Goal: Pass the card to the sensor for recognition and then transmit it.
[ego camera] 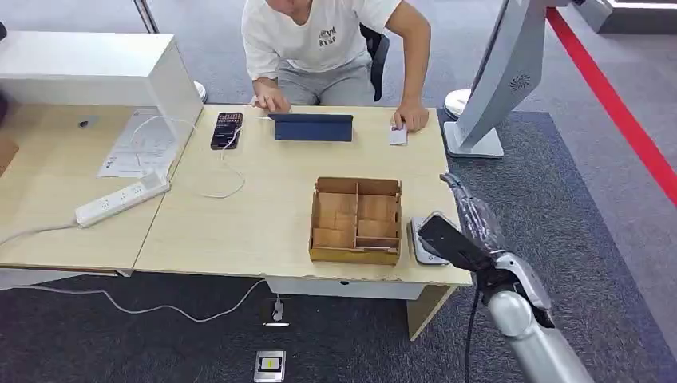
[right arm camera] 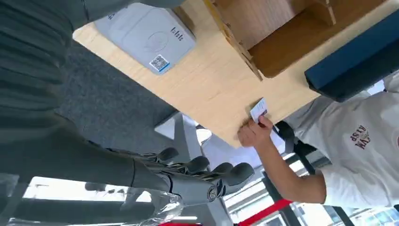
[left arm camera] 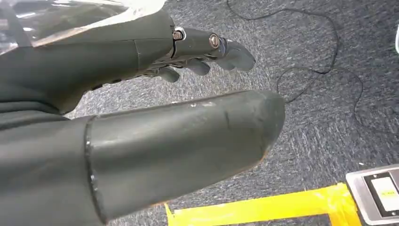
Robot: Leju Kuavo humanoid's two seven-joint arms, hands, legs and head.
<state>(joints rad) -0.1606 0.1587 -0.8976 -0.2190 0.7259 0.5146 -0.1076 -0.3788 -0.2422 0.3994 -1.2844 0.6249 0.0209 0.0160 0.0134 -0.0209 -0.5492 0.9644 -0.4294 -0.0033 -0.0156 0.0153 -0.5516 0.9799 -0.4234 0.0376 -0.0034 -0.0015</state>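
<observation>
A small white card [ego camera: 397, 136] lies flat near the table's far edge, with a person's hand [ego camera: 411, 118] resting on it; the right wrist view shows the card [right arm camera: 258, 110] under the person's fingers [right arm camera: 254, 132]. The grey card sensor [ego camera: 423, 242] sits at the table's near right corner, beside the wooden box, and appears in the right wrist view [right arm camera: 146, 35]. My right hand [ego camera: 473, 211] hovers just right of the sensor, off the table's right edge, fingers [right arm camera: 202, 172] stretched out and holding nothing. My left hand [left arm camera: 117, 56] hangs over the carpet, fingers apart and empty.
A partitioned wooden box [ego camera: 355, 221] stands mid-table. A blue tablet [ego camera: 311, 126], a dark phone [ego camera: 226, 130] with a white cable, papers and a power strip [ego camera: 124, 199] lie further left. A white machine stand [ego camera: 487, 88] rises right of the table. The person sits behind the table.
</observation>
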